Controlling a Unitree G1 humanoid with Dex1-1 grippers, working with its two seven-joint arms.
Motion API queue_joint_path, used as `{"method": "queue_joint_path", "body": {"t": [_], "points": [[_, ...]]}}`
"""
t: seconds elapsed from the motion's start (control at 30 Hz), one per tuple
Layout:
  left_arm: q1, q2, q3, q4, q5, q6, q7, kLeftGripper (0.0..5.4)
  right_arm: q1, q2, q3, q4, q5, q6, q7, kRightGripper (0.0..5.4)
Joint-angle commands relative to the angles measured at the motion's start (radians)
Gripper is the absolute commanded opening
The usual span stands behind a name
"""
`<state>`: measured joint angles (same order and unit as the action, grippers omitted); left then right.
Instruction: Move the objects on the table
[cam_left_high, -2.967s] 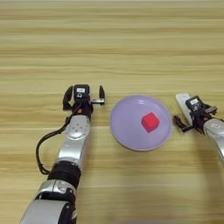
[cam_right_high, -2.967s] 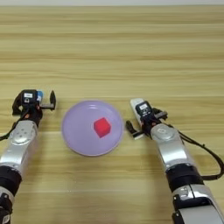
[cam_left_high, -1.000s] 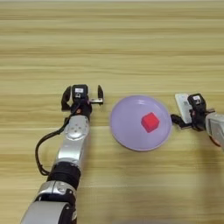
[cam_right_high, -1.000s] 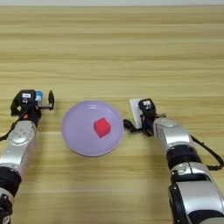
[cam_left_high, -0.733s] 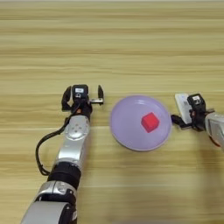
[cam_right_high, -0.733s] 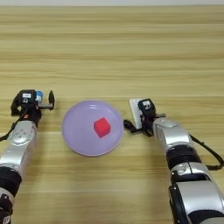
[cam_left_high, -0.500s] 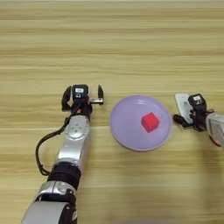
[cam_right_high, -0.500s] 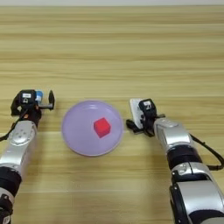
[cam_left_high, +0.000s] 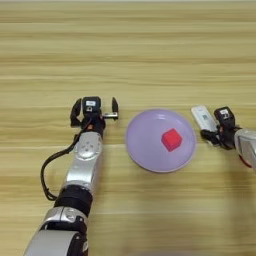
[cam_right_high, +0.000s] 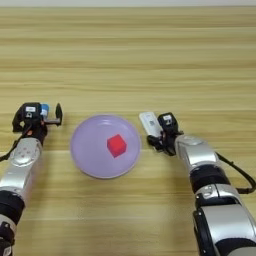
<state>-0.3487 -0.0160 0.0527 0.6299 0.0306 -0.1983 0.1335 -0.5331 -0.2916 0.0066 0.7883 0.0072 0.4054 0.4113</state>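
A small red cube (cam_left_high: 171, 139) rests on a round purple plate (cam_left_high: 139, 152) in the middle of the table (cam_left_high: 150, 50). My left gripper (cam_left_high: 95, 107) sits just left of the plate, open, fingers spread wide. A bit of the blue-and-white cylinder (cam_right_high: 45, 108) shows between those fingers in the right eye view; the gripper's head hides the rest. The white bar (cam_left_high: 201, 117) lies just right of the plate. My right gripper (cam_left_high: 214, 134) is against the bar's near right side, pointing towards the plate.
Both forearms lie low on the table, with a black cable (cam_left_high: 47, 172) looping off the left one. The far half of the table shows bare wood grain.
Since three seconds ago my right forearm has swung outward and its gripper has turned left towards the plate, beside the white bar. My right gripper has lowered and closed in the last second.
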Motion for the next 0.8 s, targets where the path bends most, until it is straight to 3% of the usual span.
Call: {"method": "queue_joint_path", "body": {"t": [0.03,0.53,0.8], "points": [[-0.004,0.002,0.0,0.0,0.003,0.02,0.002,5.4,0.023,0.007,0.01,0.035,-0.012,0.023,-0.014,2.9],[-0.005,0.003,0.001,0.005,0.003,0.018,0.002,5.4,0.035,0.024,-0.024,-0.006,0.023,0.003,-0.028,2.9],[-0.006,0.002,0.0,0.01,0.004,0.016,0.003,5.4,0.085,0.028,-0.029,-0.217,0.046,0.058,-0.033,2.9]]}}
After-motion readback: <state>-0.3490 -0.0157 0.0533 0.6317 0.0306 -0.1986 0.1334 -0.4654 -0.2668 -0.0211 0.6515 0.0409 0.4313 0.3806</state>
